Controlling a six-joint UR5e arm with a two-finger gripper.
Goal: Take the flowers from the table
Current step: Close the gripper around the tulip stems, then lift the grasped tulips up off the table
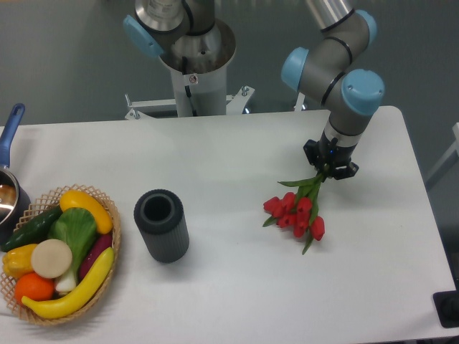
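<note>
Black 2-finger gripper [330,166] closed on the green stems of the tied bunch of red tulips [299,213], right of the dark ribbed cylindrical cup [161,225], which looks empty. Blooms low over the white matte table [229,301]. Left of cup: wicker basket [108,254] holding toy fruit and vegetables [61,247].

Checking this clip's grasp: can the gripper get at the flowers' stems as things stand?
Probably yes. The gripper appears closed on the stem end of the flowers, with nothing beside them on the table; the dark cylinder stands well clear.

Pot [10,188] left of basket [107,236] cut off by frame edge; flower stem ends [324,174] hidden under gripper [330,162].
</note>
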